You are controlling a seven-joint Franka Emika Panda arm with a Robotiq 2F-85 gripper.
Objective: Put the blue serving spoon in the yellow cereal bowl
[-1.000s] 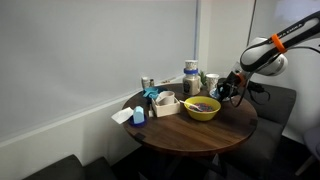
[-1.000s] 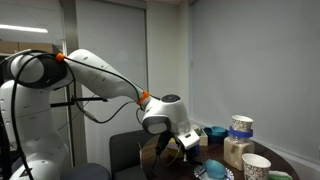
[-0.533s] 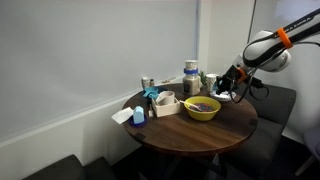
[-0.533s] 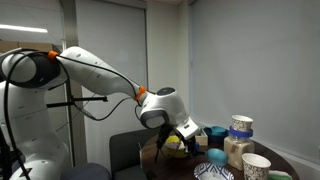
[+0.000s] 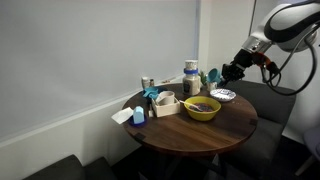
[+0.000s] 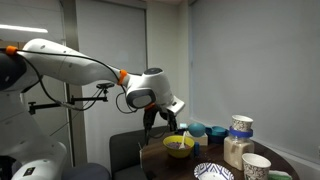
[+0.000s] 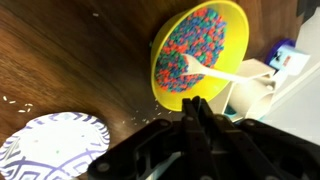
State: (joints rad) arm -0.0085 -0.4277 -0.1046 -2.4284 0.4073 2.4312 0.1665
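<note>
While claw hangs pressed together; one yellow cereal bowl; one white spoon; one patterned dish

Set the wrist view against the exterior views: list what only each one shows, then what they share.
Only the wrist view: the single pieces of colourful cereal inside the yellow bowl. Only the exterior views: the robot's arm, the whole round table and the wall behind it. Shared: the bowl, the patterned dish and the gripper above the table.
</note>
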